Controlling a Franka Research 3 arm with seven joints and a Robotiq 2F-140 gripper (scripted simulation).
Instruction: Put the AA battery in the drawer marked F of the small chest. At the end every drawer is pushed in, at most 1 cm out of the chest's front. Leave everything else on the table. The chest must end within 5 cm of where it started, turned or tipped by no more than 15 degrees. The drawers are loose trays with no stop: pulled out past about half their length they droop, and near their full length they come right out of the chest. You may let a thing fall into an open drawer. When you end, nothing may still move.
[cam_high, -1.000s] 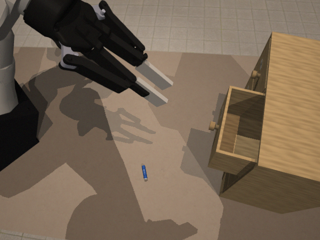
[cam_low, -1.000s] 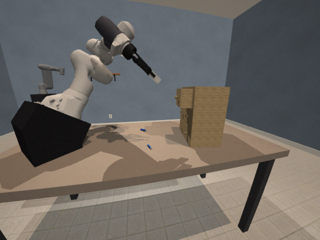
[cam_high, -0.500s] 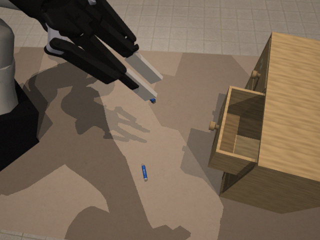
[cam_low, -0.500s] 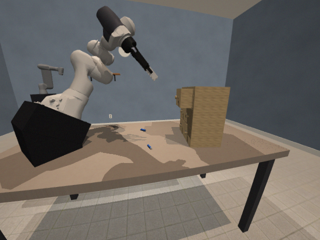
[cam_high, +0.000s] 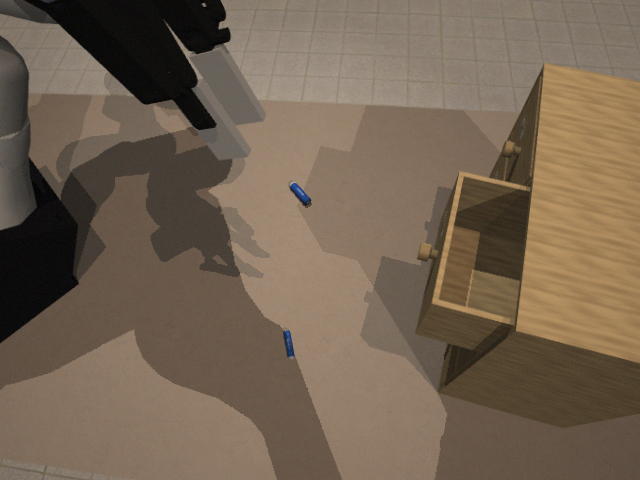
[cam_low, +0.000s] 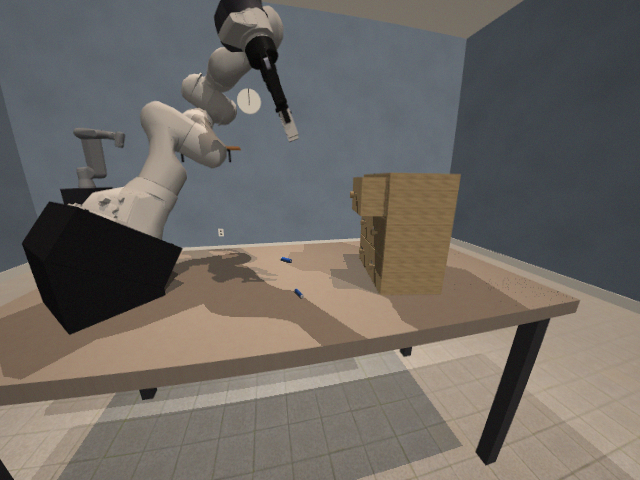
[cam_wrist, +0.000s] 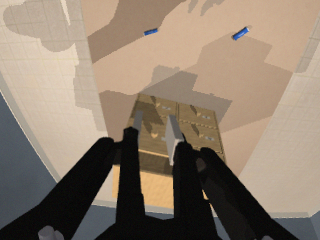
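Blue cylindrical AA battery (cam_high: 300, 193) (cam_low: 286, 259) (cam_wrist: 241, 33), probably the thicker one, lies on our tan flat counter (cam_high: 206, 413) (cam_low: 232, 341) (cam_wrist: 175, 55), lower right of our black-and-grey tool (cam_high: 246, 136) (cam_low: 293, 138) (cam_wrist: 154, 123) from above, axis slanting down-right; our empty fingers stand slightly apart.

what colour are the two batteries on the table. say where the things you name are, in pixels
Both batteries (cam_high: 300, 193) (cam_high: 288, 344) (cam_low: 286, 259) (cam_low: 298, 293) (cam_wrist: 241, 33) (cam_wrist: 151, 32) are blue; the top view shows it best.

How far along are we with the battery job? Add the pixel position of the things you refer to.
Done: one top drawer (cam_high: 447, 304) (cam_low: 373, 196) of the wooden chest (cam_high: 578, 217) (cam_low: 416, 232) stands open; its letter is unreadable here.
In hand: nothing; the grey-tipped jaws are bare.
Left: lift the right blue battery, as two lie on the table, drop it into F, close up.
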